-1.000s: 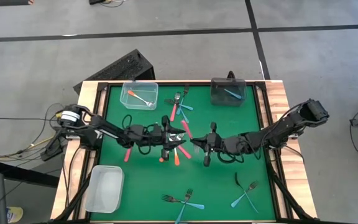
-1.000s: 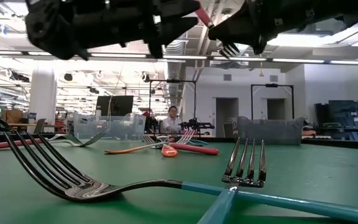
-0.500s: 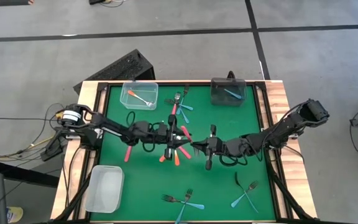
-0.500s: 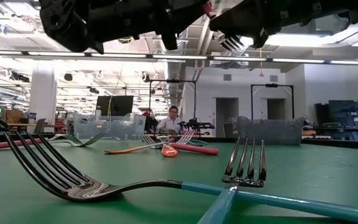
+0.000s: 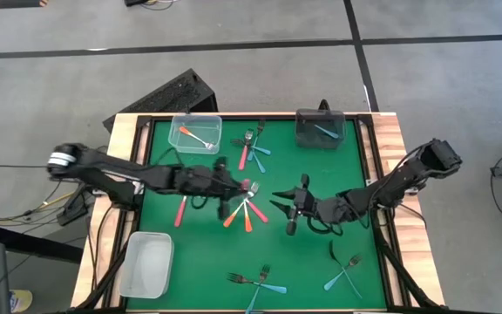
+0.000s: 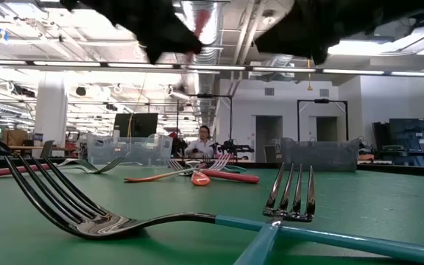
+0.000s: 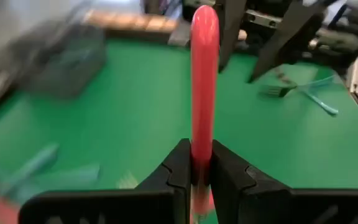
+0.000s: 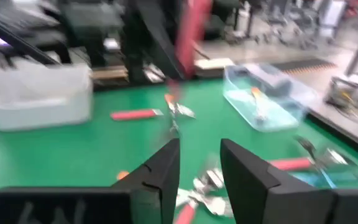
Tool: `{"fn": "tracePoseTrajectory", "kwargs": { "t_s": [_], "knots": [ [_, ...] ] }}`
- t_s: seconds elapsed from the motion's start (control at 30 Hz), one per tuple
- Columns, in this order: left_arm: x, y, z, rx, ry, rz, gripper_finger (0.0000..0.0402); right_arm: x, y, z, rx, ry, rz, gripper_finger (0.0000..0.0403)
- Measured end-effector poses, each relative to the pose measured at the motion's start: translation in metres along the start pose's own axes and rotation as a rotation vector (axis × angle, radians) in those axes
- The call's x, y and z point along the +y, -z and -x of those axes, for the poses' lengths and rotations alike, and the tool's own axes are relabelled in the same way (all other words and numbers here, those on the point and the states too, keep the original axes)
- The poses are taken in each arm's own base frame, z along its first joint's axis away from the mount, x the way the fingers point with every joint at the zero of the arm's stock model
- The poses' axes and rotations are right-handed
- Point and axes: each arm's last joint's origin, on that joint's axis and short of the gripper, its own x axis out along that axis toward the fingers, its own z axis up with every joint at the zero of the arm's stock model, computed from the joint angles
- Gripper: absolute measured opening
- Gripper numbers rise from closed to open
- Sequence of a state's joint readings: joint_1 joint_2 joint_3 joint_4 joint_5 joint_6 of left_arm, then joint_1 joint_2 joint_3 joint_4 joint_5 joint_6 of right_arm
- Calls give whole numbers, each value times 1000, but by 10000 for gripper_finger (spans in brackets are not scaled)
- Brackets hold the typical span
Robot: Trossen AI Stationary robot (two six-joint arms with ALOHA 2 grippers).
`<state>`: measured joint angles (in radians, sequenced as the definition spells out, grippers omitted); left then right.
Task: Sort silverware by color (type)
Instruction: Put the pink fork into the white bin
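My left gripper [image 7: 202,167] hovers over the middle of the green mat [image 5: 312,253], shut on a red-handled fork [image 7: 204,74]. My right gripper [image 8: 199,155] faces it from the right, a short way off, open with nothing between its fingers; the high view shows the left gripper [image 5: 238,186] and the right gripper [image 5: 277,197]. Below them a small heap of orange and red forks [image 5: 244,215] lies flat on the mat. The held fork's tines are hidden. My left gripper pinches the red fork's plastic handle [image 7: 202,146] between its two fingers. The handle stands up from the fingertips, crosswise to them, to its rounded free end [image 7: 204,15], which points upward. The fork is lifted clear of the mat.
A clear bin [image 5: 195,133] with an orange fork stands far left, a dark bin [image 5: 321,127] with a blue fork far right, a clear bin [image 5: 145,264] near left. Blue forks [image 5: 255,281] [image 5: 345,266] lie near the front, more forks [image 5: 251,144] at the far middle, a red fork [image 5: 179,212] to the left.
My left gripper has shut on the red fork's handle while my right gripper, which held the fork by its tine end, has opened and let go. The fork stays in the air, now in the left gripper alone. The left arm has only begun to swing back toward the table's left edge.
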<state>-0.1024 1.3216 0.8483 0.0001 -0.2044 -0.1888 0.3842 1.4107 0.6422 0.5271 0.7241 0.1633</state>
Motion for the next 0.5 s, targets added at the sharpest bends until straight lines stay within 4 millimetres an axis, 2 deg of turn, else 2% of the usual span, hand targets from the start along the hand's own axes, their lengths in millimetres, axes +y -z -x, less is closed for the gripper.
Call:
{"fn": "tracePoseTrajectory", "kwargs": {
  "t_s": [0.17,0.3,0.5],
  "knots": [
    [-23,23,58,270,-59,244,19,-6,10,-2,86,48,-35,151],
    [-42,43,102,395,-109,467,19,-10,14,-4,115,70,-48,151],
    [-72,72,144,470,-144,672,19,-12,13,-6,112,78,-49,150]
  ]
}}
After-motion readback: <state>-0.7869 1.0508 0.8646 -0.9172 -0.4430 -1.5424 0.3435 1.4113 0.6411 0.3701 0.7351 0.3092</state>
